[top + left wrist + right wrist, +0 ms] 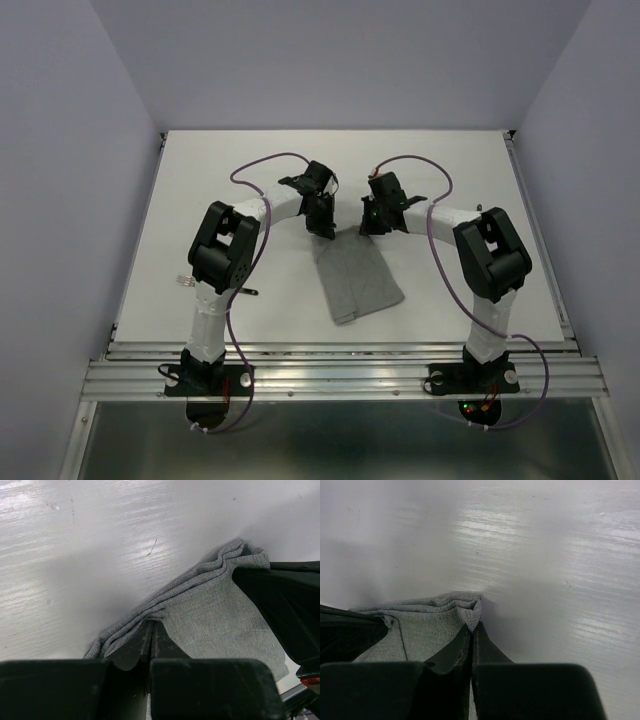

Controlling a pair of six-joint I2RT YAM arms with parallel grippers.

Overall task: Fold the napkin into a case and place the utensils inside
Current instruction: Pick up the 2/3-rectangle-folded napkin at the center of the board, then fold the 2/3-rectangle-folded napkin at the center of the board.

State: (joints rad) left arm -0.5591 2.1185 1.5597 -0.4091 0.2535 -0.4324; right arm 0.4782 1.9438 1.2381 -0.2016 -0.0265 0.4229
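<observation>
The grey napkin (356,282) lies folded in layers as an oblong in the middle of the table, its far end lifted slightly. My left gripper (322,229) is shut on its far left corner, and the stacked edges bunch at the fingertips (151,626). On the far right corner my right gripper (372,226) is shut as well, pinching the cloth (427,625) at its tip (472,628). Of the utensils, only a silver end (184,281) and a dark handle tip (250,292) show beside the left arm, and another dark handle tip beside the right arm. The rest is hidden under the arms.
The white table (460,180) has raised side rails and a metal rail along the near edge (340,375). Purple cables loop over both arms. The opposite gripper's black finger (287,612) shows at the right of the left wrist view.
</observation>
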